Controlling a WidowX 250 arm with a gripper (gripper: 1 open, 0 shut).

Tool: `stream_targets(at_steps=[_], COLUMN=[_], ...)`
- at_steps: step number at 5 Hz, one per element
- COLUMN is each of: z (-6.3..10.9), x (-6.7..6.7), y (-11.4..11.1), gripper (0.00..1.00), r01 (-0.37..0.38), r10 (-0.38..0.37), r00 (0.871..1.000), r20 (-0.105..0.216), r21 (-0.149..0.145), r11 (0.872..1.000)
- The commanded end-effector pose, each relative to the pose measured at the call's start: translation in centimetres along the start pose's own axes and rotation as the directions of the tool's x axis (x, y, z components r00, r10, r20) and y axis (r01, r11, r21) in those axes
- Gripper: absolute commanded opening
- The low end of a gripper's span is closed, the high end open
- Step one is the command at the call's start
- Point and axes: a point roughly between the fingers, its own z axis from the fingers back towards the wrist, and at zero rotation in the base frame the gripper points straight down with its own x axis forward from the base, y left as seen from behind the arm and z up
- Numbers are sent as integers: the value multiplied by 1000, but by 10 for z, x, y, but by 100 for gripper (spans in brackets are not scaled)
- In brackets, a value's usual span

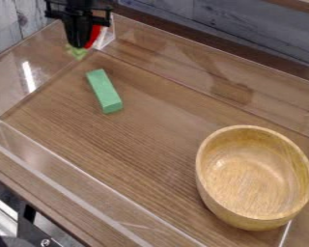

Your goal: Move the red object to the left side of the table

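The red object (pixel 99 38) is a small glossy red toy with a light-green stub (pixel 78 50) at its lower end. It hangs at the top left of the camera view, just above the brown wood-grain table (pixel 157 125), between the black fingers of my gripper (pixel 84 40). The gripper points down and is shut on the toy. The fingers hide most of it.
A green rectangular block (pixel 104 91) lies on the table a little in front of the gripper. A large wooden bowl (pixel 255 176) stands at the lower right. Low clear acrylic walls (pixel 28 77) border the tabletop.
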Motion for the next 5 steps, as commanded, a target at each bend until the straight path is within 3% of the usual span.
stream_targets(at_steps=[1,2,5], z=[7,-2,19], x=[1,-2,-7], y=[7,8,5], gripper=[0,0,0], r01=[-99,-166,-231], r10=[98,167,232], r00=[994,986,973], r20=[39,24,8], r21=[1,-10,-66], r11=[995,986,971])
